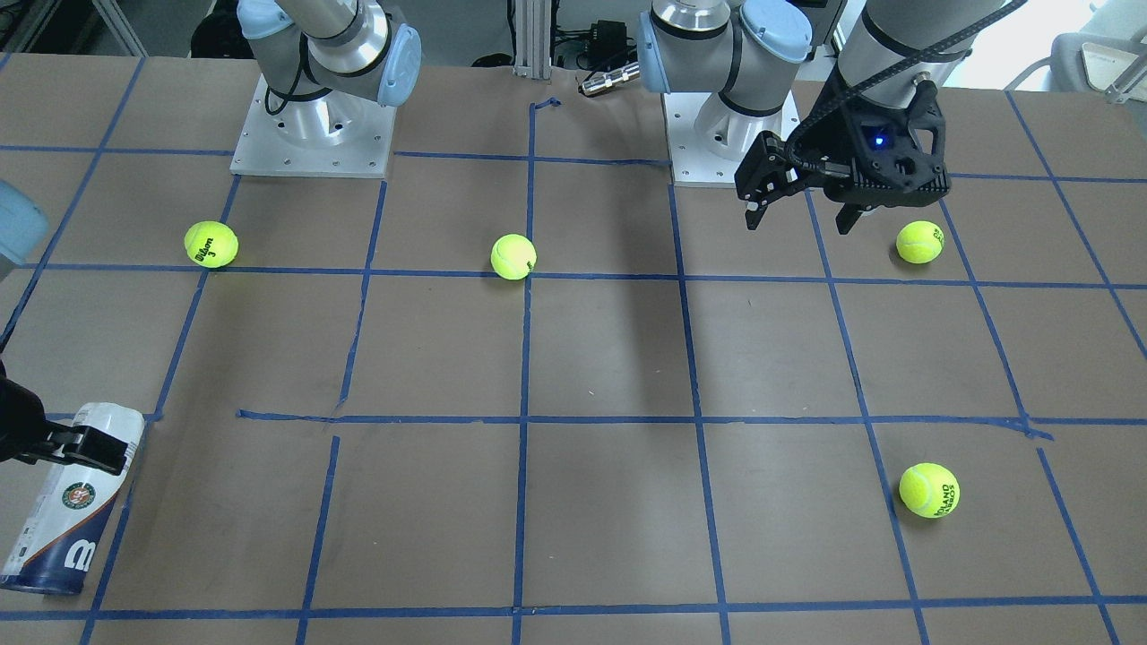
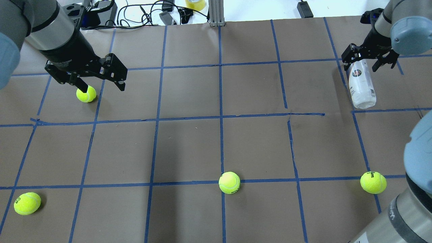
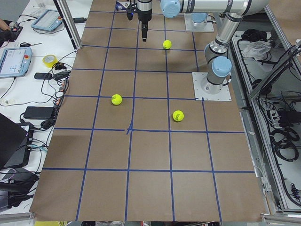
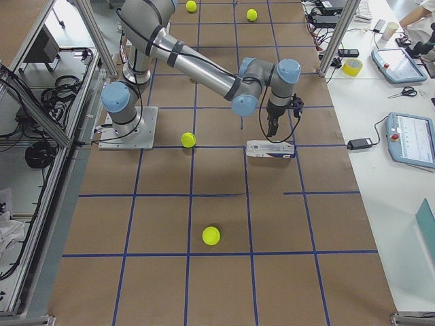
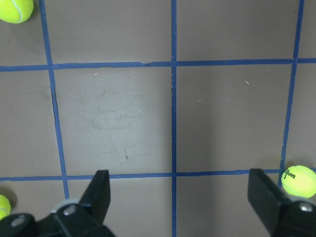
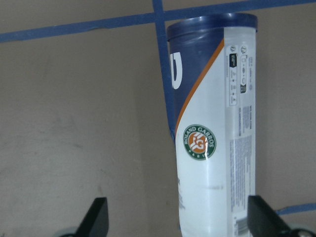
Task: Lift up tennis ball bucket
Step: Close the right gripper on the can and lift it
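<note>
The tennis ball bucket (image 2: 361, 88) is a white and navy can with a round emblem. It lies on its side at the table's far right, and also shows in the front view (image 1: 67, 515) and the right side view (image 4: 270, 149). My right gripper (image 2: 363, 64) hovers just above it, open, with the fingers straddling the can. In the right wrist view the can (image 6: 212, 148) runs out from between the open fingers (image 6: 96, 219). My left gripper (image 2: 101, 84) is open and empty above bare table near a tennis ball (image 2: 86, 94).
Three more yellow-green tennis balls lie on the brown, blue-taped table: near left (image 2: 27, 203), near middle (image 2: 229, 182) and near right (image 2: 373, 182). Cables and a tape roll (image 2: 195, 4) lie beyond the far edge. The arm bases (image 1: 314, 134) stand at the robot side.
</note>
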`<state>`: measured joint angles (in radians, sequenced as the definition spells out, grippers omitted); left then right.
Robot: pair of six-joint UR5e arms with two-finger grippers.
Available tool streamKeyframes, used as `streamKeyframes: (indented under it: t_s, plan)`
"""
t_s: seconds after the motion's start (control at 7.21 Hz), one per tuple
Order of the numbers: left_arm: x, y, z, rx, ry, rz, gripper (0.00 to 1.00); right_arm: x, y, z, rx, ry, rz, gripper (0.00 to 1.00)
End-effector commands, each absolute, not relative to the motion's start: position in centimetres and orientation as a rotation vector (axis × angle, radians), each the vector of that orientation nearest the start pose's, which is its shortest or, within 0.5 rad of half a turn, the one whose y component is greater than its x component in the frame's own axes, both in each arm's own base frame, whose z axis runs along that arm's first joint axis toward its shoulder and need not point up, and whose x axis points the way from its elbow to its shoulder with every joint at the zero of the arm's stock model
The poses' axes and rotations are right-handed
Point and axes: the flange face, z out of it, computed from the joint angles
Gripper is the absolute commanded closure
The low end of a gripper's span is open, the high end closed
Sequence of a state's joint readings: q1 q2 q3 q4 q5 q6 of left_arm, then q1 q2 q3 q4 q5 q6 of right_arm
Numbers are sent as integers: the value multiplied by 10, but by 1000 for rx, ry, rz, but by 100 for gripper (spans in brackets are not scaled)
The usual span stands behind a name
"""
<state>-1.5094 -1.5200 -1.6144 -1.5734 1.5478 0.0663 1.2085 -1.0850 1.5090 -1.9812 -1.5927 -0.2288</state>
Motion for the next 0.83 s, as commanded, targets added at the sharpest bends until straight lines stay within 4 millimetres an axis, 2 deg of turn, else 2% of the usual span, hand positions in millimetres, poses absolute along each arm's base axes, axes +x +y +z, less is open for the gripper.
streamKeyframes:
  t_s: [0.0, 0.14, 0.69]
  plan:
    - [-107, -479, 489, 7, 3172, -6, 0, -137, -672, 228, 252, 3155, 12, 0]
    - [-106, -478, 490, 7, 3164, -10, 0, -143, -676, 215, 202, 3163, 0, 0]
    - [-106, -474, 495, 10, 3161, -19, 0, -146, -678, 191, 196, 3147, 48, 0]
